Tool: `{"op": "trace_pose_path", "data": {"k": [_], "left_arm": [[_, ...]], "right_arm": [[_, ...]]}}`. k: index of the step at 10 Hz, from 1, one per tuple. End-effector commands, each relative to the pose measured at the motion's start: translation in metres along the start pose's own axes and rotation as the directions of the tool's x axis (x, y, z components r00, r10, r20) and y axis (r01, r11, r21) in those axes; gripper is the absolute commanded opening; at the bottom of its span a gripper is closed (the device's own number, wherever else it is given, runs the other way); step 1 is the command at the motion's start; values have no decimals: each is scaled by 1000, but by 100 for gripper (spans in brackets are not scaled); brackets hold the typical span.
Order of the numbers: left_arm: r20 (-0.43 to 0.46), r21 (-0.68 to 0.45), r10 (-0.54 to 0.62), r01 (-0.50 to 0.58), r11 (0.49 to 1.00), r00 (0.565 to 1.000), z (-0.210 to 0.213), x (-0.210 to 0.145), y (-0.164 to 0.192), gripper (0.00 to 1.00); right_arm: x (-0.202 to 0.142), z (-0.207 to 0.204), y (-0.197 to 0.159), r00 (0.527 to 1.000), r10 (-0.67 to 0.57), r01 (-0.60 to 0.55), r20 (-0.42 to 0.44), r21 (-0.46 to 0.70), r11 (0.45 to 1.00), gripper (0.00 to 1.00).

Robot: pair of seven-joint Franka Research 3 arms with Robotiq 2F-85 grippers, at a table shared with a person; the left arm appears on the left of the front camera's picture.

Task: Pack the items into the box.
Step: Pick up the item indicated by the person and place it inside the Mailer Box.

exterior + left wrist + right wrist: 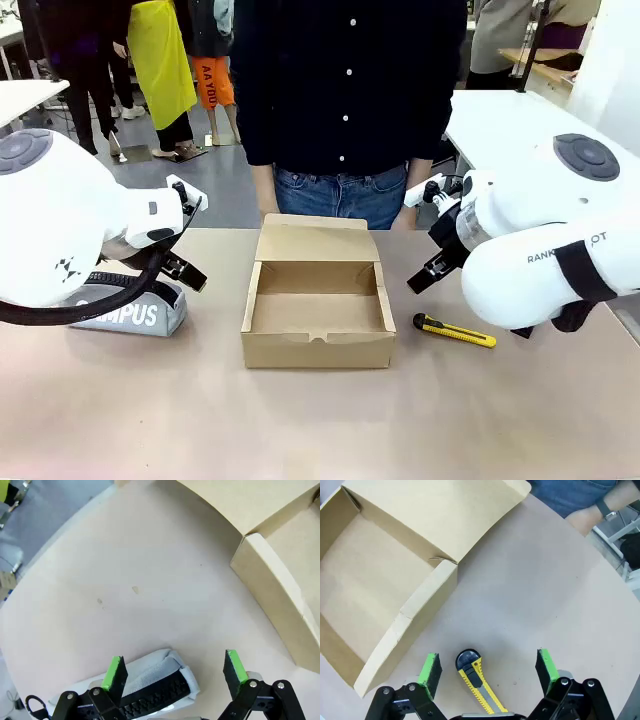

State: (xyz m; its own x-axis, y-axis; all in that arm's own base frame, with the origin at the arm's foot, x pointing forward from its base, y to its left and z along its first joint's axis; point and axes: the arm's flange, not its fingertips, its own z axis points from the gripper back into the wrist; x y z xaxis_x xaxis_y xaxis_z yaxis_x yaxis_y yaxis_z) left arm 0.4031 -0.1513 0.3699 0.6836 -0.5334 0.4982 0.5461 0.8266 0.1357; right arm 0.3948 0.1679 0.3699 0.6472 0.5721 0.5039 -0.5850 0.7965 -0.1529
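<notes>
Both hover open: left hand over pouch, right hand over knife.

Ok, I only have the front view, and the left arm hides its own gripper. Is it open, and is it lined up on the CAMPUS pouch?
Observer: The left wrist view shows the left gripper open. The black zip end of the pouch lies between its fingers, closer to one pad.
Operator: And the right one, over the knife?
Observer: The right wrist view shows the right gripper open. The utility knife lies between its fingers, its length crosswise to the closing line.
Operator: Is the person's hand close?
Observer: A hand with a dark wristwatch is at the far edge of the table, well apart from the knife.
</notes>
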Motion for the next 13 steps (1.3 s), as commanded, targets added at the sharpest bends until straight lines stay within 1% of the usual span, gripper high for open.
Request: {"op": "trace_pose_path", "data": {"k": [1, 13], "left_arm": [[0, 0, 0, 0, 1000, 1000, 0, 0, 0, 100], [0, 0, 0, 0, 1000, 1000, 0, 0, 0, 100]], "right_arm": [[0, 0, 0, 1000, 0, 0, 0, 0, 1000, 100], [0, 0, 0, 1000, 0, 0, 0, 0, 1000, 100]]}}
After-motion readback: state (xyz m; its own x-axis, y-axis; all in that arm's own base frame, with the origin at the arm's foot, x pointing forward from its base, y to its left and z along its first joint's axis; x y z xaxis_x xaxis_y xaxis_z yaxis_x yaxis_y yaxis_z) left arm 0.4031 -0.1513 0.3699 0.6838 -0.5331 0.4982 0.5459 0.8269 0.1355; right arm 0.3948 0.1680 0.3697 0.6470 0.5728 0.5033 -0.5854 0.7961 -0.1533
